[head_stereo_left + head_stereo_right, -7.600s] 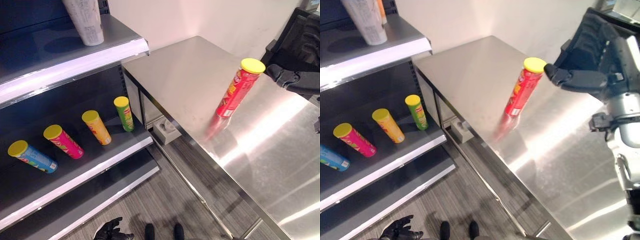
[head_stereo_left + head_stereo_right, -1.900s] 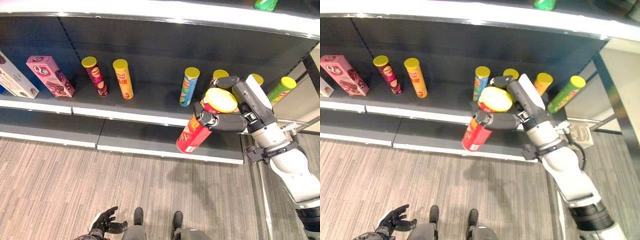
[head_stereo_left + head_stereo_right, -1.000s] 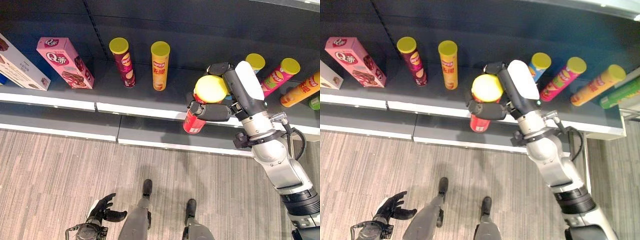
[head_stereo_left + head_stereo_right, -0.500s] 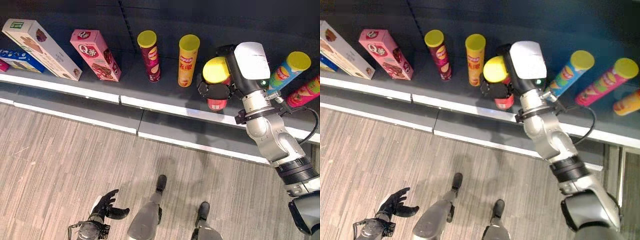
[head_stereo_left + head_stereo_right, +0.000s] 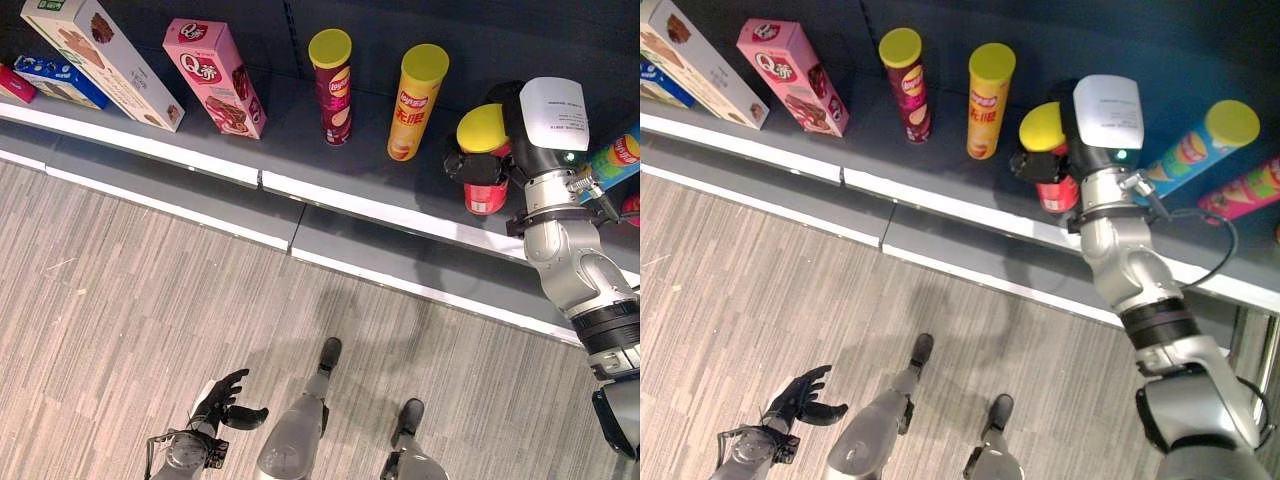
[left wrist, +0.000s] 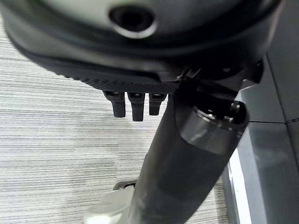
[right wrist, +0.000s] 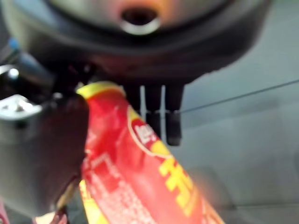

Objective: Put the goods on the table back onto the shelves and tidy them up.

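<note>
Shelf goods run from left to right along a dark metal shelf (image 5: 200, 140) with a pale front edge: a long white cardboard box (image 5: 98, 60), a pink cardboard box (image 5: 214, 76), a maroon crisp tube with a yellow lid (image 5: 332, 72), an orange-yellow crisp tube (image 5: 415, 100), then the red crisp tube with a yellow plastic lid (image 5: 484, 170) — the item being put back. It stands nearly upright, long axis vertical, its base at or just above the shelf; contact is hard to judge. The right hand (image 5: 468, 166) has its dark fingers and thumb clamped round the tube just below the lid, with the silver-grey arm reaching in from the right. Beyond it leans a blue crisp tube (image 5: 1197, 144). The tube's smooth printed card wall looks slippery, so release probably calls for a straight set-down, then an opening of the fingers. The left hand (image 5: 222, 399) hangs low over the grey wood-grain floor (image 5: 120, 300), fingers relaxed and apart, holding nothing.
</note>
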Controlling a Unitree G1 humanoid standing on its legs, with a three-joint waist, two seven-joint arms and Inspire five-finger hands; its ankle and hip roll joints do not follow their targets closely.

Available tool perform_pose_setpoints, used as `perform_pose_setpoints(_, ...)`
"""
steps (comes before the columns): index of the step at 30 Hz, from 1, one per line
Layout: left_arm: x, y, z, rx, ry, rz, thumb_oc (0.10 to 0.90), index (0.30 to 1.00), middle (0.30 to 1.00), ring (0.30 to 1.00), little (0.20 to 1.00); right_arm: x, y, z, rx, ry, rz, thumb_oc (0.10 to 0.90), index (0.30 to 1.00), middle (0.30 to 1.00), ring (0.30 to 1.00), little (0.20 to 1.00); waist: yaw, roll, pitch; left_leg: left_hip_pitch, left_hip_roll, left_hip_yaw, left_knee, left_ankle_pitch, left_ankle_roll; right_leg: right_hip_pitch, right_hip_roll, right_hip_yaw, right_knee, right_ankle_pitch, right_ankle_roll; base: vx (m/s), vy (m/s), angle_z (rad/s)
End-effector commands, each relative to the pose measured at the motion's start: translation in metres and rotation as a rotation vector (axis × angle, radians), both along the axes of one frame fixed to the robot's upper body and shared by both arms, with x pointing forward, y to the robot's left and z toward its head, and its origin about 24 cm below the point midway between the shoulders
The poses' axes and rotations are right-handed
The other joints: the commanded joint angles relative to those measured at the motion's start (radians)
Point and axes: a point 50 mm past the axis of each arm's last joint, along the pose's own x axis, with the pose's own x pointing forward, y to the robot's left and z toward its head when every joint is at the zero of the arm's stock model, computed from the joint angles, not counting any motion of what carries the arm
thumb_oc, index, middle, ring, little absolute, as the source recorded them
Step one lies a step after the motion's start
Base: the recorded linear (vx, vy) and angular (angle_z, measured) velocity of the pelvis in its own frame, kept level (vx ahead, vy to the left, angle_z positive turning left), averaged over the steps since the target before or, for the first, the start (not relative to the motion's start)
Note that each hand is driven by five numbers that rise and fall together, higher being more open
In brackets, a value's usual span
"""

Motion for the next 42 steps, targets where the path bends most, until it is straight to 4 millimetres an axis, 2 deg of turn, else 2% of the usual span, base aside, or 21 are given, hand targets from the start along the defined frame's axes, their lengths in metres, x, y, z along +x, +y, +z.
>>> perform_pose_setpoints(1, -0.004, 0.019, 0.007, 0.094, -0.017, -0.030, 0.800, 0.900, 0.900, 0.900, 0.900, -0.015, 0.003, 0.066, -0.045, -0.292, 0.016, 0.400, 0.300, 0.300, 0.300, 0.300, 0.017, -0.034, -0.108, -0.005, 0.075, -0.010, 0.027, -0.138, -0.063, -0.029, -0.071, 0.013, 0.041, -0.021, 0.044, 0.00, 0.000, 0.00)
perform_pose_setpoints(3, -0.004, 0.018, 0.006, 0.095, -0.016, -0.027, 0.800, 0.900, 0.900, 0.900, 0.900, -0.015, 0.001, 0.066, -0.047, -0.296, 0.006, 0.400, 0.300, 0.300, 0.300, 0.300, 0.017, -0.036, -0.106, -0.007, 0.075, -0.013, 0.028, -0.137, -0.064, -0.029, -0.071, 0.011, 0.041, -0.022, 0.044, 0.03, -0.017, 0.05)
perform_pose_setpoints(4, -0.016, 0.089, 0.029, 0.164, -0.049, 0.274, 0.800, 0.900, 0.900, 0.900, 0.900, -0.038, -0.031, 0.030, 0.158, -0.240, -0.022, 0.400, 0.300, 0.300, 0.300, 0.300, -0.032, -0.180, -0.030, -0.047, 0.178, -0.047, 0.228, -0.280, -0.109, -0.130, -0.167, 0.033, 0.042, 0.126, 0.089, 0.04, -0.017, 0.03)
perform_pose_setpoints(9, -0.026, 0.083, 0.020, 0.166, 0.003, 0.235, 0.800, 0.900, 0.900, 0.900, 0.900, -0.036, -0.022, 0.033, 0.139, -0.240, 0.010, 0.400, 0.300, 0.300, 0.300, 0.300, -0.037, -0.174, -0.047, -0.031, 0.196, -0.059, 0.195, -0.255, -0.119, -0.113, -0.159, 0.042, 0.035, 0.112, 0.091, 0.01, -0.050, -0.03)
perform_pose_setpoints(15, -0.027, 0.079, 0.018, 0.175, 0.016, 0.186, 0.800, 0.900, 0.900, 0.900, 0.900, -0.031, -0.014, 0.039, 0.131, -0.239, 0.043, 0.400, 0.300, 0.300, 0.300, 0.300, -0.044, -0.168, -0.062, -0.011, 0.210, -0.060, 0.150, -0.233, -0.124, -0.100, -0.159, 0.042, 0.029, 0.107, 0.096, 0.00, -0.027, -0.06)
perform_pose_setpoints(23, -0.028, 0.078, 0.017, 0.179, 0.022, 0.185, 0.800, 0.900, 0.900, 0.900, 0.900, -0.029, -0.006, 0.045, 0.153, -0.270, 0.072, 0.400, 0.300, 0.300, 0.300, 0.300, -0.042, -0.155, -0.068, -0.010, 0.203, -0.062, 0.154, -0.239, -0.122, -0.093, -0.169, 0.041, 0.033, 0.106, 0.096, 0.00, 0.000, 0.00)
perform_pose_setpoints(30, -0.028, 0.075, 0.016, 0.172, 0.020, 0.175, 0.800, 0.900, 0.900, 0.900, 0.900, -0.022, -0.002, 0.048, 0.306, -0.323, 0.104, 0.400, 0.300, 0.300, 0.300, 0.300, -0.026, -0.140, -0.064, -0.022, 0.192, -0.066, 0.153, -0.237, -0.119, -0.093, -0.179, 0.036, 0.027, 0.109, 0.098, 0.00, 0.000, 0.00)
perform_pose_setpoints(34, -0.029, 0.073, 0.017, 0.175, 0.016, 0.161, 0.800, 0.900, 0.900, 0.900, 0.900, -0.017, -0.007, 0.059, 0.392, -0.396, 0.068, 0.400, 0.300, 0.300, 0.300, 0.300, -0.007, -0.117, -0.055, -0.041, 0.176, -0.074, 0.159, -0.233, -0.117, -0.099, -0.190, 0.032, 0.030, 0.111, 0.100, -0.01, -0.003, 0.05)
perform_pose_setpoints(42, -0.023, 0.067, 0.018, 0.160, -0.006, 0.136, 0.800, 0.900, 0.900, 0.900, 0.900, -0.010, -0.013, 0.072, 0.443, -0.439, 0.021, 0.400, 0.300, 0.300, 0.300, 0.300, 0.018, -0.076, -0.046, -0.066, 0.155, -0.090, 0.186, -0.238, -0.117, -0.105, -0.203, 0.027, 0.044, 0.107, 0.101, -0.01, -0.008, 0.03)
